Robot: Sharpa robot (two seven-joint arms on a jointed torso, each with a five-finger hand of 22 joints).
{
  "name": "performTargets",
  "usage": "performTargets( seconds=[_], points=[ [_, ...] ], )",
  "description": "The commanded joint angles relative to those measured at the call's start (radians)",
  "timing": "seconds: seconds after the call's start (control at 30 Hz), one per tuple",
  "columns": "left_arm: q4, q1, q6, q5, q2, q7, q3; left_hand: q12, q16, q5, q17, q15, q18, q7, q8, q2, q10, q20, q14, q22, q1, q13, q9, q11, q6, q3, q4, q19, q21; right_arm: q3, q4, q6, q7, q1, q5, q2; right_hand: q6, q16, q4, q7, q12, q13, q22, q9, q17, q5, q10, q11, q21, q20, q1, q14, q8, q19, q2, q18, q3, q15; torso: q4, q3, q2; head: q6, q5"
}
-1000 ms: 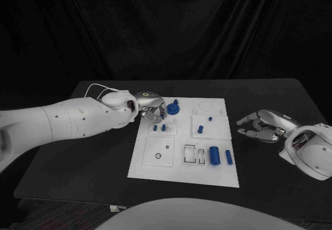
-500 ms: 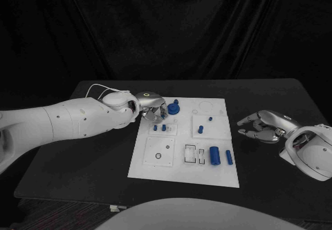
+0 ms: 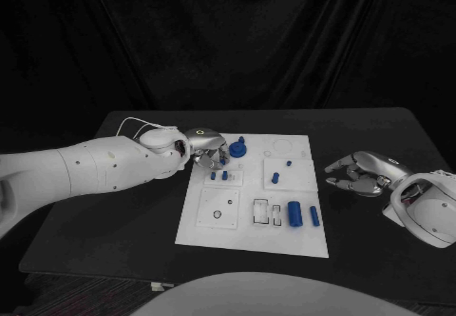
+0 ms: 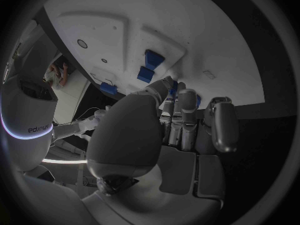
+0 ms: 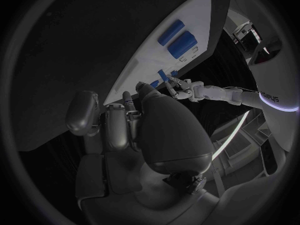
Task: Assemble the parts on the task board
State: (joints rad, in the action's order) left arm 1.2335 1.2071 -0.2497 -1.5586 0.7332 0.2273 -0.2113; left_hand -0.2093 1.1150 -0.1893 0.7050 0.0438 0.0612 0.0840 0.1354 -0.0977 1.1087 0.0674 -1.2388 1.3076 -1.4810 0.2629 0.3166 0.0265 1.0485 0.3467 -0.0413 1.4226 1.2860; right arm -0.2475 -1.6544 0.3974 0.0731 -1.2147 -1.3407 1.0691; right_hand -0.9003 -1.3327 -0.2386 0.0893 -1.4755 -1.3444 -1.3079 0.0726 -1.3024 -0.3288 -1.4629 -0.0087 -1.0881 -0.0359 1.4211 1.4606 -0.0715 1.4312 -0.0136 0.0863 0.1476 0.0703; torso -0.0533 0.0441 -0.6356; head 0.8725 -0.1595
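Left hand [image 3: 205,149] works at the board's [image 3: 249,234] 11 o'clock corner, fingers [image 4: 177,102] on a blue knob [image 3: 238,149], grip unclear; a skewed push could jam it. Right hand [image 3: 361,173] idles, curled.

The word "sharpa" is faintly legible on the robot's white body [image 4: 39,129], nothing else

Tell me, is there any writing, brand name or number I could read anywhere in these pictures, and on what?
Dark lettering on the robot's white body, seen in both wrist views: too bent and blurred to read for sure.
White task board: faint outlines, no legible words or numbers.
Small blue parts: no markings visible.
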Motion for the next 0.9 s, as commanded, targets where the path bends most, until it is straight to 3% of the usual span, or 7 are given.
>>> performTargets(
  seconds=[0.03,0.33,0.53,0.67,0.9],
  points=[
    [0.008,-0.006,0.032,-0.002,0.000,0.006,-0.004,0.004,-0.011,0.010,-0.012,-0.001,0.005,-0.007,-0.006,-0.005,-0.005,0.000,0.013,0.175,0.009,0.001,0.000,0.002,-0.004,-0.001,0.001,-0.009,-0.011,0.000,-0.001,-0.007,0.010,0.002,-0.002,0.000,-0.008,0.005,0.001,0.002,0.003,-0.126,-0.145,-0.001,0.002,-0.005,-0.036,-0.002,0.003,-0.001,0.013,0.058,0.000,-0.006,0.000,0.002,0.006,0.004,-0.0008,-0.0004,-0.001,0.000,-0.002],
    [0.014,-0.006,0.035,-0.002,0.003,-0.013,-0.004,0.020,-0.027,0.037,-0.040,-0.002,0.009,-0.013,-0.021,-0.008,-0.026,0.002,0.033,0.170,0.021,0.004,-0.005,0.001,-0.028,-0.003,-0.005,-0.021,-0.030,0.000,-0.003,-0.008,0.011,0.002,-0.002,0.001,-0.008,0.005,0.001,0.002,0.003,-0.126,-0.145,-0.001,0.002,-0.005,-0.036,-0.002,0.003,-0.001,0.013,0.058,0.000,-0.006,0.000,0.002,0.006,0.004,-0.0007,-0.0003,0.000,0.000,-0.003],
    [0.011,-0.006,0.018,-0.002,0.004,-0.026,-0.004,0.054,-0.043,0.055,-0.068,-0.014,0.013,-0.047,-0.071,-0.023,-0.089,0.008,0.053,0.163,0.036,0.001,-0.027,0.020,-0.128,-0.003,-0.015,-0.036,-0.057,0.000,-0.004,-0.008,0.011,0.002,-0.002,0.003,-0.008,0.006,0.002,0.002,0.004,-0.125,-0.145,-0.001,0.002,-0.005,-0.035,-0.002,0.005,-0.001,0.014,0.058,0.000,-0.006,0.000,0.002,0.008,0.004,-0.0005,0.0000,0.000,0.000,-0.003],
    [0.009,-0.006,-0.007,-0.002,0.006,-0.029,-0.004,0.063,-0.043,0.080,-0.075,-0.022,0.015,-0.071,-0.073,-0.033,-0.134,0.016,0.059,0.161,0.052,0.005,-0.047,0.031,-0.206,-0.015,-0.026,-0.041,-0.070,0.000,-0.005,-0.006,0.011,0.002,-0.002,0.005,-0.008,0.006,0.003,0.002,0.005,-0.124,-0.145,-0.001,0.002,-0.005,-0.035,-0.002,0.004,-0.001,0.015,0.058,0.000,-0.006,0.000,0.002,0.008,0.004,-0.0004,0.0000,0.000,0.000,-0.005],
    [0.006,-0.006,-0.097,-0.002,0.024,-0.010,-0.004,0.052,-0.040,0.103,-0.080,-0.027,0.014,-0.090,-0.071,-0.041,-0.175,0.024,0.059,0.163,0.078,0.022,-0.064,0.039,-0.264,-0.049,-0.043,-0.036,-0.067,0.000,-0.012,0.005,0.008,0.002,-0.002,0.011,-0.007,0.007,0.003,0.002,0.009,-0.120,-0.144,-0.002,0.003,-0.004,-0.032,-0.001,0.008,-0.001,0.014,0.058,0.001,-0.007,-0.004,0.003,0.007,0.004,-0.0017,-0.0002,0.000,0.000,-0.005]
  ],
)
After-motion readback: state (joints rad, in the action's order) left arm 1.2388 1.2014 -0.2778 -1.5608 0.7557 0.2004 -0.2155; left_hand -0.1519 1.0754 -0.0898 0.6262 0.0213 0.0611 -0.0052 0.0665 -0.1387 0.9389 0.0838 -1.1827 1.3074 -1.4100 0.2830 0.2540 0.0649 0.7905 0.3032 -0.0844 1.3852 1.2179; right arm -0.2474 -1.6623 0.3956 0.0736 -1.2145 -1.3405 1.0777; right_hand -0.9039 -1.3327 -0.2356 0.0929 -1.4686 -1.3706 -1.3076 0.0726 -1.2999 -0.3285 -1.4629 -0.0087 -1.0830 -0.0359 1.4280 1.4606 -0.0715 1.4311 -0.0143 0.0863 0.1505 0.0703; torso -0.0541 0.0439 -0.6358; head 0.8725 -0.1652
